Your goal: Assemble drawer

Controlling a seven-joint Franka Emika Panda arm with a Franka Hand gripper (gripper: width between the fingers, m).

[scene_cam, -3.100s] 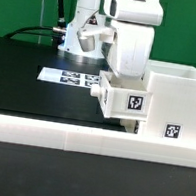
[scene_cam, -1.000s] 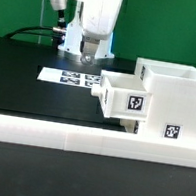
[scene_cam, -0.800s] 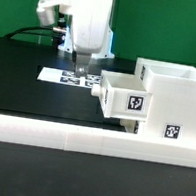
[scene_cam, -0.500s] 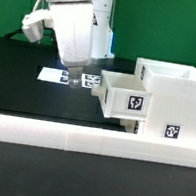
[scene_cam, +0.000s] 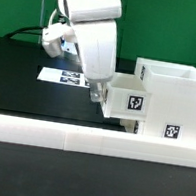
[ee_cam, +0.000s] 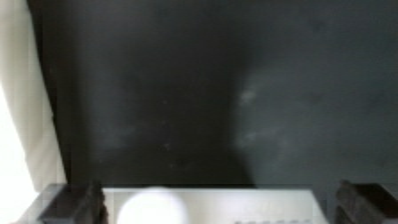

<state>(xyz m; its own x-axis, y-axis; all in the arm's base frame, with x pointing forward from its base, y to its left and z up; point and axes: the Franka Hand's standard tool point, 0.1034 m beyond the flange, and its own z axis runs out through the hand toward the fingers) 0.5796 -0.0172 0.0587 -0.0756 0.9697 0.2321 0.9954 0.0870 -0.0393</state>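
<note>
The white drawer casing [scene_cam: 173,94] stands at the exterior view's right, with tags on its front. A small white tray [scene_cam: 126,98] with a tag sticks partly out of its left side. My gripper [scene_cam: 94,91] hangs tilted just left of the tray's outer end, close to it. In the wrist view my gripper [ee_cam: 217,208] is open, its dark fingers [ee_cam: 71,204] wide apart on either side of a blurred white piece [ee_cam: 231,204], with a small gap on each side. The second tray is pushed into the casing, below the first.
A long white L-shaped rail [scene_cam: 80,137] runs along the table's front edge. The marker board [scene_cam: 61,77] lies on the black table behind my gripper. A green wall is at the back. A white strip [ee_cam: 15,110] borders the dark table in the wrist view.
My arm rose from the tray, swung to the exterior view's left over the marker board, then tilted and came back down right, beside the tray's outer end. The tray and casing have not moved.
</note>
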